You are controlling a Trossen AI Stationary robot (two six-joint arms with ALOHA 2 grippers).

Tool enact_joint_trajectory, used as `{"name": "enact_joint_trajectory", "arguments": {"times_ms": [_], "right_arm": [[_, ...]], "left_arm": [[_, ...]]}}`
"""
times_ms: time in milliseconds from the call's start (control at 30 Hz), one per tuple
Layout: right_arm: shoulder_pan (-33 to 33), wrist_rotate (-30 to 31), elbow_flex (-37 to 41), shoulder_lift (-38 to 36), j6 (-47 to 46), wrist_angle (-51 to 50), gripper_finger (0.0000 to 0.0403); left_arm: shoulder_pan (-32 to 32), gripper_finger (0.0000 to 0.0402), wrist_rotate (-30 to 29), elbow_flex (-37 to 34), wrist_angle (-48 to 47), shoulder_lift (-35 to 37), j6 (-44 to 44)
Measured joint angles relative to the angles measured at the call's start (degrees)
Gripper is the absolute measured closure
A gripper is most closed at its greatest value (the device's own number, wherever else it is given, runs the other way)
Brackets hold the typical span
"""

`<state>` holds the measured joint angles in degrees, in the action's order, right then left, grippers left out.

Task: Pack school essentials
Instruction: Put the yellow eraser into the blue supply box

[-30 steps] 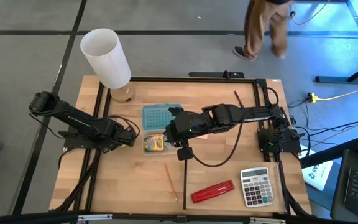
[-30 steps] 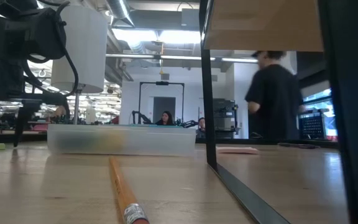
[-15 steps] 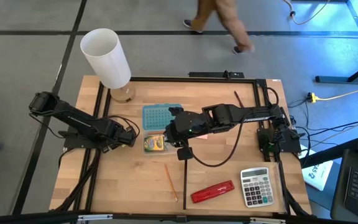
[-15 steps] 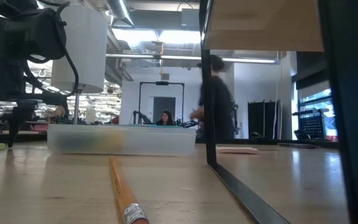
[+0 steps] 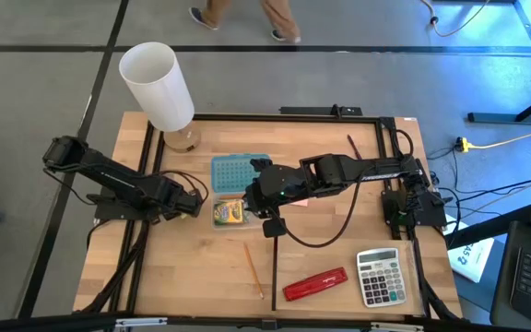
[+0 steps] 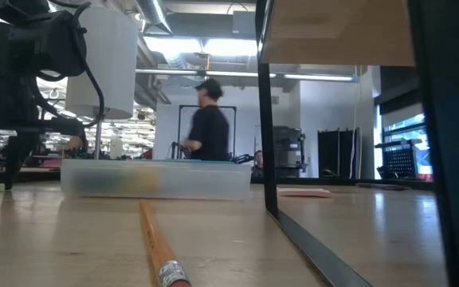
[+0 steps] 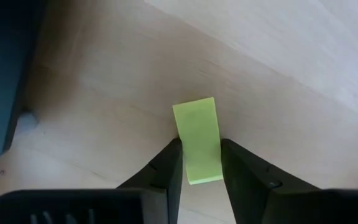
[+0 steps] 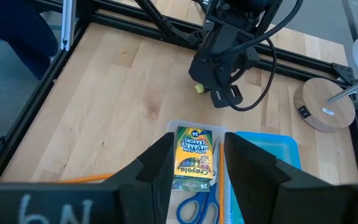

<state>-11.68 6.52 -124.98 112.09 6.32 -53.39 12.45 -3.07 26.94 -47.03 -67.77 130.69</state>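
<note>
The small flat yellow-green eraser (image 7: 197, 139) lies on the wooden bench (image 5: 201, 267), directly between the left pincer (image 7: 199, 163) fingers, long axis parallel to them. Pincer nearly together on the eraser's sides. The right pincer (image 8: 196, 163), partly apart, hovers above the clear plastic box (image 8: 185, 126).

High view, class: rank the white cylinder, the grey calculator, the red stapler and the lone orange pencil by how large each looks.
1. white cylinder, though it stands tall and nearer the camera, which inflates it
2. grey calculator
3. red stapler, longer than the calculator but much narrower, so a close call
4. orange pencil, thinnest by far
</note>
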Motion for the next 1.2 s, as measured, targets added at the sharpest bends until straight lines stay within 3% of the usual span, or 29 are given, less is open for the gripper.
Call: {"name": "enact_joint_trajectory", "arguments": {"times_ms": [633, 1200], "right_arm": [[0.0, 0.0, 0.0, 0.0, 0.0, 0.0, 0.0261], [0.0, -0.1, 0.0, 0.0, 0.0, 0.0, 0.0261]], "left_arm": [[0.1, 0.0305, -1.1, 0.0, 0.7, 0.0, -11.8], [0.0, 0.0306, -2.8, 3.8, 1.8, 0.0, -29.3]]}}
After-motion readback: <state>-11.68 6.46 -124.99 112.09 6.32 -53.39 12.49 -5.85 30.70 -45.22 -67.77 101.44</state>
